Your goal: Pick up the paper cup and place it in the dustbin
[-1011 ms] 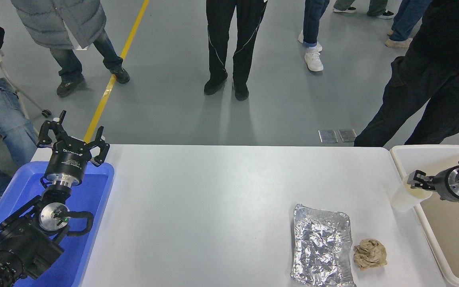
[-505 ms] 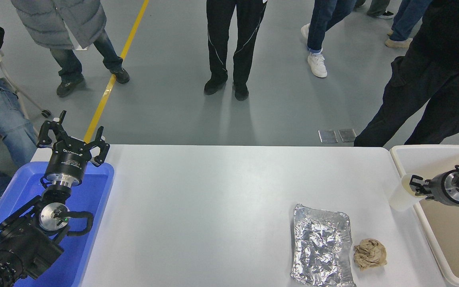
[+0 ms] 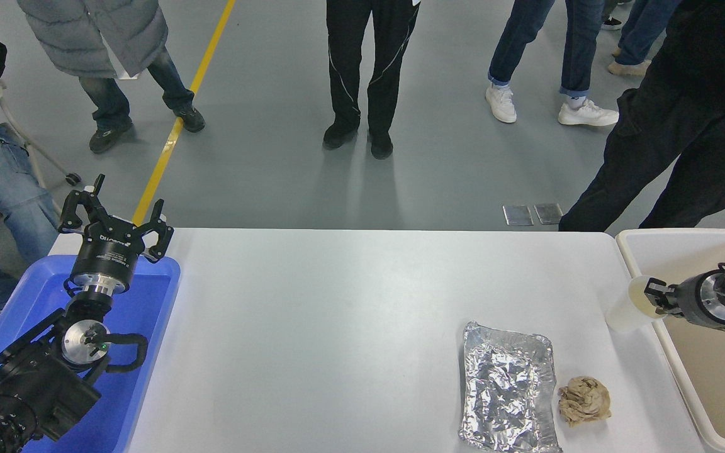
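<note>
The white paper cup (image 3: 627, 309) stands at the right, its base on the table and its rim up. My right gripper (image 3: 653, 294) comes in from the right edge and is shut on the cup's rim. The dustbin (image 3: 671, 242) is a large cream-white tub at the far right, partly cut off by the picture edge. The cup sits just left of the dustbin. My left gripper (image 3: 117, 217) is parked, open and empty, at the lower left over the blue tray.
A blue plastic tray (image 3: 142, 327) lies under the left arm. A crinkled foil tray (image 3: 508, 389) and a crumpled brown paper ball (image 3: 584, 400) lie at the front right. Several people stand on the floor beyond the table's far edge.
My right gripper has pushed the cup a little left along the table. A person at the top right has moved their feet apart.
</note>
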